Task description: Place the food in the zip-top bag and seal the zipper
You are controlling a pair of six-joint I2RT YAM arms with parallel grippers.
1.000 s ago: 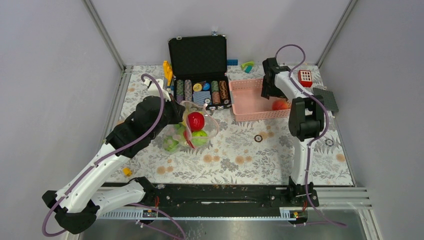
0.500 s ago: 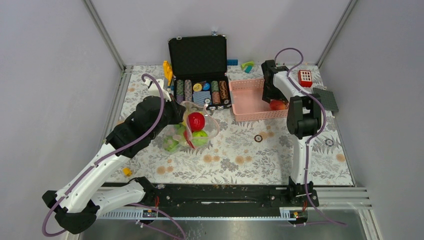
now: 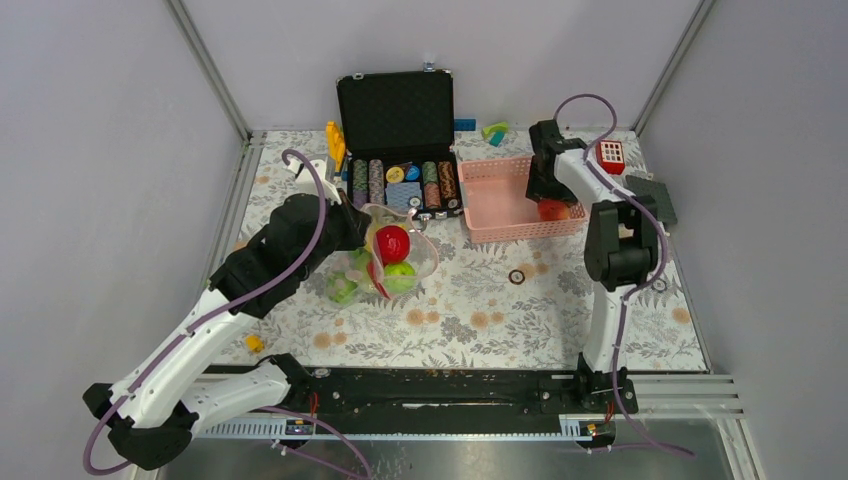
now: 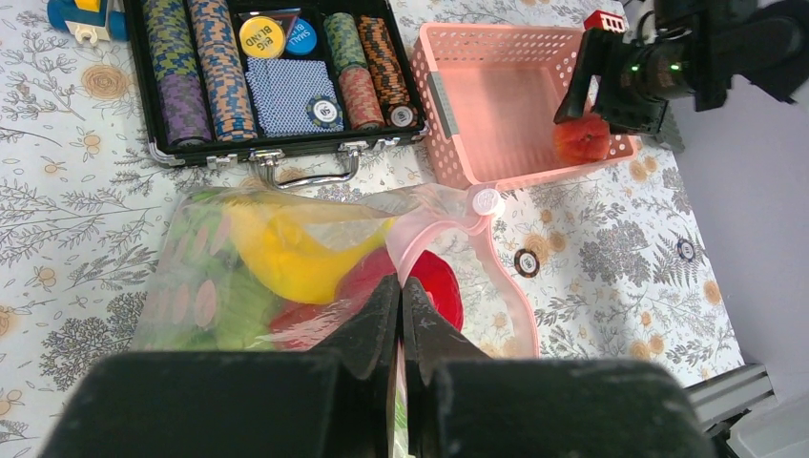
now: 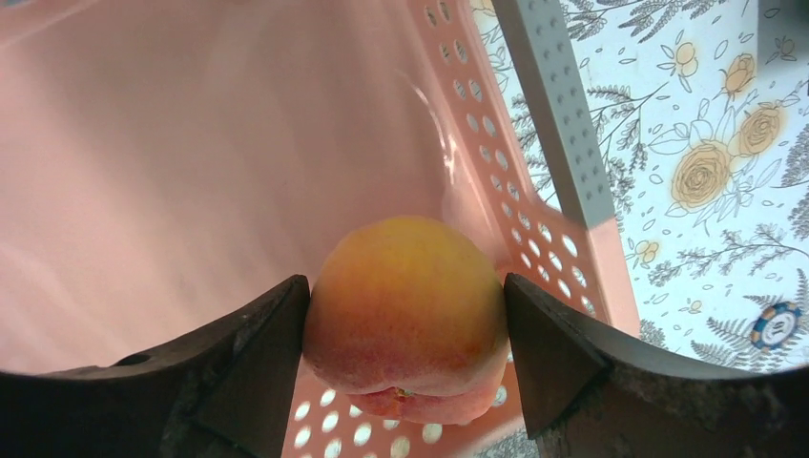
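Pink mesh basket (image 3: pixel 480 172): stands on the floral table cover (image 3: pixel 480 320), just right of the open chip case.
Orange fruit (image 5: pixel 410 305): low in the basket's near right corner, close against the perforated wall.
Right gripper (image 5: pixel 405 329): reaches down into the basket with its jaws clasped on the orange fruit, one dark finger (image 5: pixel 258 339) pressed to each flank.
Zip-top bag (image 4: pixel 205 286): clear and dotted, held up by its mouth edge in front of the chip case, well apart from the basket's contents, with its mouth gaping toward the basket.
Food in the bag: a yellow banana (image 4: pixel 286 258), a red fruit (image 4: pixel 437 286) and a green cabbage (image 4: pixel 238 310) show through the plastic.
Zipper (image 4: pixel 508 291): the pink strip curves around the open mouth, its two sides apart and unsealed.
Left gripper (image 4: pixel 401 286): jaws clenched tight on the bag's mouth edge, a thin fold of pinkish film pinched between the fingertips.
Chip case (image 3: pixel 398 110): black, lid raised, rows of striped chips inside, at the back of the table.
Loose chip (image 3: pixel 516 276): lies alone on the table cover, near the basket's front side.
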